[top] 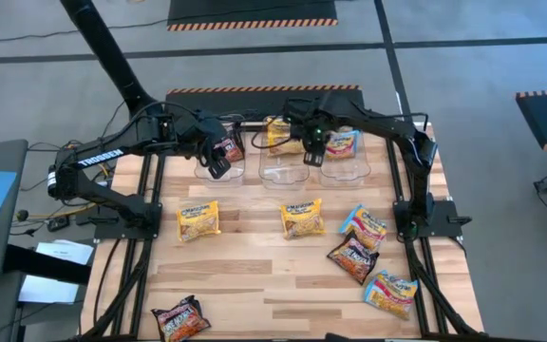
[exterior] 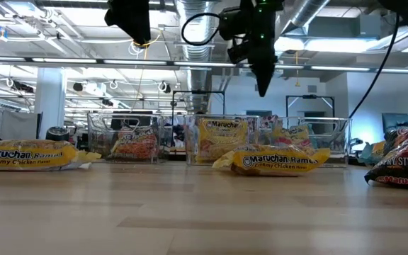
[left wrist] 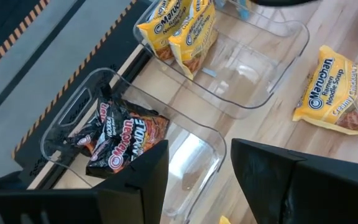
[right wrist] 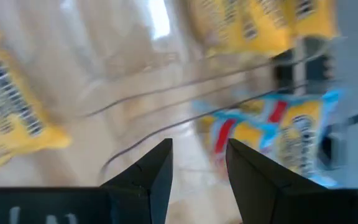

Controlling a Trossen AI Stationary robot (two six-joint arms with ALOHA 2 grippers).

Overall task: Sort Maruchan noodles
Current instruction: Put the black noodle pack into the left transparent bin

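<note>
Left gripper (top: 218, 163): hangs above the left clear rectangular plastic tub (top: 218, 171) at the far side of the table; its dark fingers (left wrist: 143, 171) stand apart with nothing between them.
Right gripper (top: 314, 154): hangs above the gap between the middle clear tub (top: 284, 172) and the right clear tub (top: 348, 169); its fingers stand slightly apart and grip nothing.
Left tub contents: two dark maroon-black crinkly noodle packets (left wrist: 120, 140), lying against the far wall.
Middle tub contents: yellow-orange noodle packets (left wrist: 178, 28), leaning at the far end.
Right tub contents: two light blue and pink noodle packets (top: 343, 142).
Loose yellow-orange packets: one (top: 198, 219) on the wooden slatted table (top: 254, 271) in front of the left tub; one (top: 302, 218) in front of the middle tub.
Loose blue-pink packets: one (top: 364, 224) near the right arm's base; one (top: 390, 292) near the right front edge.
Loose maroon-black packets: one (top: 353, 256) lies between the two blue-pink packets; one (top: 180, 320) at the left front edge.
</note>
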